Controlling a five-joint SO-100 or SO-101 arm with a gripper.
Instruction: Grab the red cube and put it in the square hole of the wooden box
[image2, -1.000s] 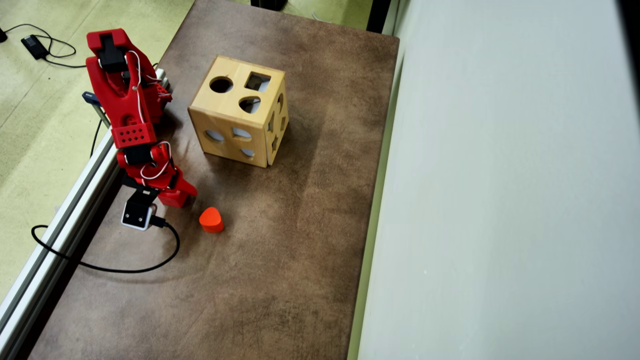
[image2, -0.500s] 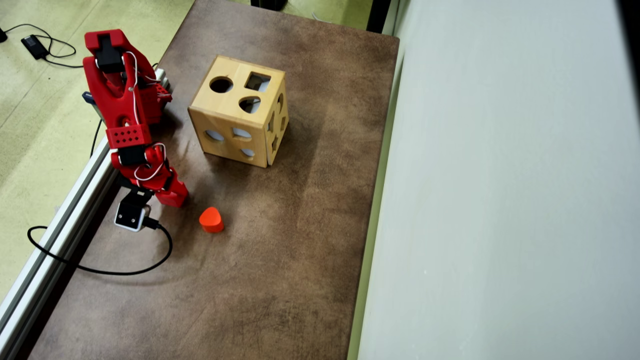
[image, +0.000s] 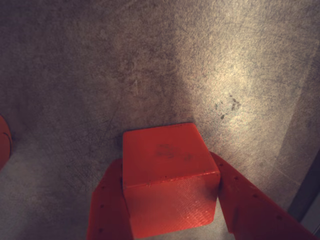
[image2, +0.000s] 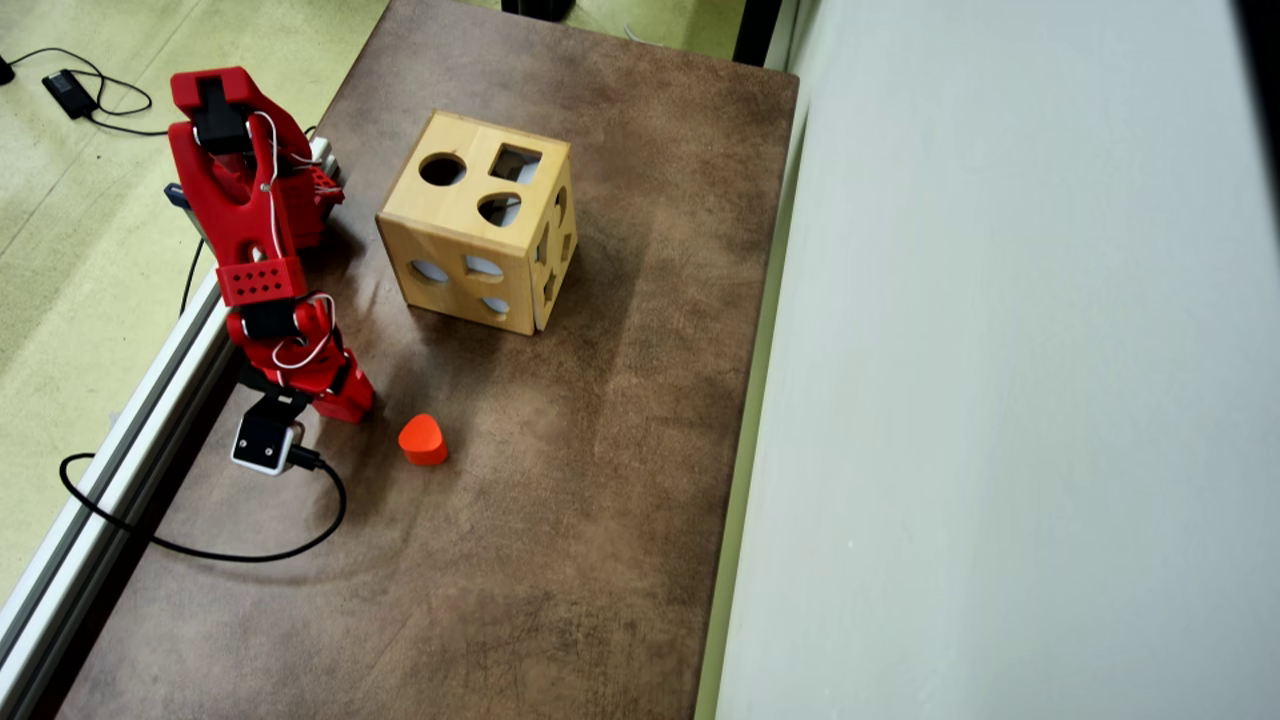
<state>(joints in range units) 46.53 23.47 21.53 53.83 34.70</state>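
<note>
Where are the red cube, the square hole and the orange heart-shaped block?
red cube (image: 167, 152): wrist view, on its top face, between the gripper fingers.
square hole (image2: 515, 163): overhead view, on the dark cutout in the box's top.
orange heart-shaped block (image2: 422, 437): overhead view, on its top face.

No readable text, label, brand or number anywhere. Wooden box faces are plain wood with cutouts only, no print. Red cube in the wrist view has faint scuffs on top, not letters. Brown table shows stains and a faint mark in the wrist view that can't be read as a character. Small white camera module on the arm: no legible marking.
</note>
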